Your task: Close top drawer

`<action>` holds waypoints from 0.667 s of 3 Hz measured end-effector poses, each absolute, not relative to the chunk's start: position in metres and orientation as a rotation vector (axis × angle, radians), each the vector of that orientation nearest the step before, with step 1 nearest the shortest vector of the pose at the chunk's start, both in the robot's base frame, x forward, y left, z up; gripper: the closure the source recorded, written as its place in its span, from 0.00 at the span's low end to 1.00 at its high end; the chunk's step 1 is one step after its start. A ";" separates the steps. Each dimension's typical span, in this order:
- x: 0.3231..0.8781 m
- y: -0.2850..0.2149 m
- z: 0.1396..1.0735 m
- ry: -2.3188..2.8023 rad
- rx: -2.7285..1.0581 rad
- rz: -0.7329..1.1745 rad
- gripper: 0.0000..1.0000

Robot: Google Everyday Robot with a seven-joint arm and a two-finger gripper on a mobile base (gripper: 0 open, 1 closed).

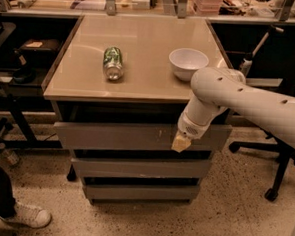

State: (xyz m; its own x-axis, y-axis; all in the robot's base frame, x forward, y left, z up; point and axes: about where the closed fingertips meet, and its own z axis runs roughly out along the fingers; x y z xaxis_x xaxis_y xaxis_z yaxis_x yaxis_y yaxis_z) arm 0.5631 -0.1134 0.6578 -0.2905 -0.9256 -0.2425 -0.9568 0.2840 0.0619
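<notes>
Top drawer (111,136) sits just under the tabletop (149,87), its front jutting past the two narrower drawers (134,167) below. Gripper (181,142) at its front, right of middle (grip state can't be made out). On top: green can (113,63) lying flat, white bowl (188,62). Office chair (280,163) right; shoe (29,215) lower left.

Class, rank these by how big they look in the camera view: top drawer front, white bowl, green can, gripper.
1. top drawer front
2. white bowl
3. green can
4. gripper, in front of the drawer front's right part; nearer the camera, yet it looks smallest
</notes>
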 end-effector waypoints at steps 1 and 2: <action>0.577 -0.111 0.659 2.385 -1.749 0.247 1.00; 0.589 -0.110 0.659 2.387 -1.725 0.209 1.00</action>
State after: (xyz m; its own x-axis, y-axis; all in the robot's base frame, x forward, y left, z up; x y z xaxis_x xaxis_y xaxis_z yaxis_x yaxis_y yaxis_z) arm 0.5888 -0.1104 0.6590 -0.3053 -0.9231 -0.2338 -0.9497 0.3132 0.0034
